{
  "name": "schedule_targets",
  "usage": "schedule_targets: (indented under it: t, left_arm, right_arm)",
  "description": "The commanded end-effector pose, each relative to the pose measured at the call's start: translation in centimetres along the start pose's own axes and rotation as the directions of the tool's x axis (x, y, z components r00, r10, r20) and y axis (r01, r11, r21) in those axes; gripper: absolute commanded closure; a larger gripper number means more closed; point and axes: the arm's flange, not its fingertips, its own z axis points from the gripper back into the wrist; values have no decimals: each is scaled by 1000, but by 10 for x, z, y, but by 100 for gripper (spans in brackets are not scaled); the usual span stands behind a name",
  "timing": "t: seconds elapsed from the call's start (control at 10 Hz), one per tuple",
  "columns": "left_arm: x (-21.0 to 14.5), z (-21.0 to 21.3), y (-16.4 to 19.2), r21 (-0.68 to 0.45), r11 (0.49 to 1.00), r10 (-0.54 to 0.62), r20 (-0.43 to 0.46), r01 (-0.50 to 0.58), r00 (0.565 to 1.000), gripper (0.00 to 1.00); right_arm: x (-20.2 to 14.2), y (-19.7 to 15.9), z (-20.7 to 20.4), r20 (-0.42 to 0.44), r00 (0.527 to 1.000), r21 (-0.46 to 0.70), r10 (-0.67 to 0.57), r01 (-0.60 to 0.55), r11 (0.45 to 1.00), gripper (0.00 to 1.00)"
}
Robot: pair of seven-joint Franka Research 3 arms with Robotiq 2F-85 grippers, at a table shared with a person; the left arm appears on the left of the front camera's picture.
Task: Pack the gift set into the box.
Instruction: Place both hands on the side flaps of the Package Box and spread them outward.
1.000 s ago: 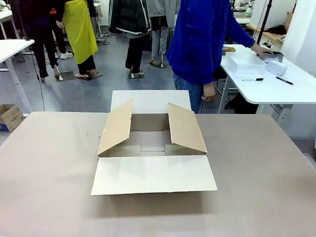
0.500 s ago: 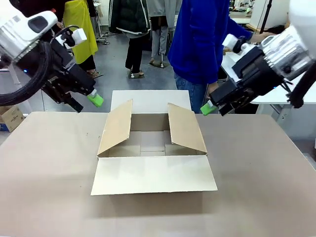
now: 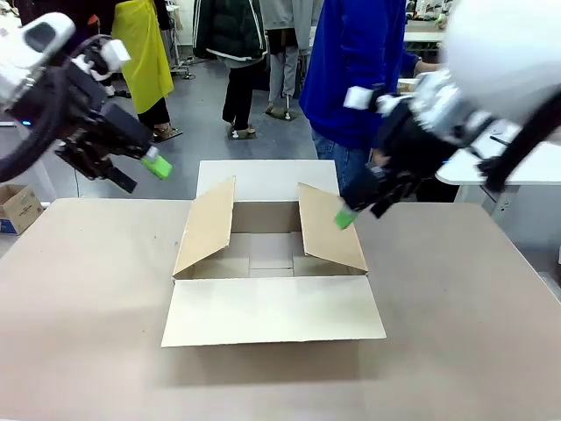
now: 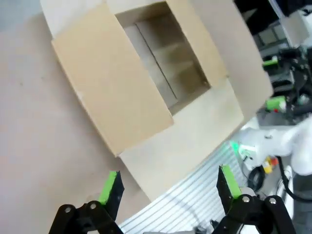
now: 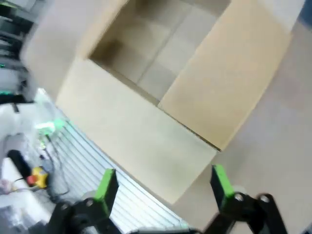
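The box [image 3: 270,254], a large brown carton, sits in the middle of the tan table with all four flaps spread and only bare cardboard inside. My left gripper [image 3: 140,175] hangs open above the table, up and to the left of the carton. Its wrist view looks down past its open fingers [image 4: 111,187] at the box [image 4: 146,73]. My right gripper [image 3: 359,213] is open just above the far end of the right flap. The right wrist view, blurred, shows the box [image 5: 195,87] beyond the open gripper [image 5: 163,183]. The gift set is out of view.
A person in a blue top [image 3: 359,70] stands at the far side, turned toward a white side table [image 3: 500,167] at the right. A small printed carton [image 3: 17,206] sits on the floor at the left. Other people stand farther back.
Both arms have come into view. Over the last half second the left gripper drew slightly up and left, and the right gripper swung down and left to the box's right flap.
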Motion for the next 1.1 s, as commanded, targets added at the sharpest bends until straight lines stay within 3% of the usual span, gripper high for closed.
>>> schedule_targets:
  t: [0.0,0.3,0.4,0.5,0.7,0.8,1.0]
  left_arm:
    - [22,-25,-25,235,968,103,-50,-88,993,0]
    - [42,-59,-20,344,924,212,-104,-165,972,0]
    - [47,-60,-16,308,927,250,-73,-216,966,0]
    - [26,-60,-19,337,932,163,-57,-135,985,0]
    - [26,-60,-19,337,932,163,-57,-135,985,0]
    - [36,-67,-14,332,929,198,-73,-163,978,0]
    - [55,-93,-29,413,901,167,-55,-130,984,0]
  right_arm:
    - [38,3,-17,-90,978,-94,-186,177,980,0]
    - [33,-15,-27,-56,944,-12,-324,324,946,0]
    - [29,-20,-27,-47,945,9,-324,324,946,0]
    - [24,-24,-24,-22,948,52,-318,319,946,0]
    - [22,-26,-27,-42,969,164,-241,245,956,0]
    - [33,-29,-21,-53,947,43,-316,318,947,0]
    - [33,-29,-21,-53,947,43,-316,318,947,0]
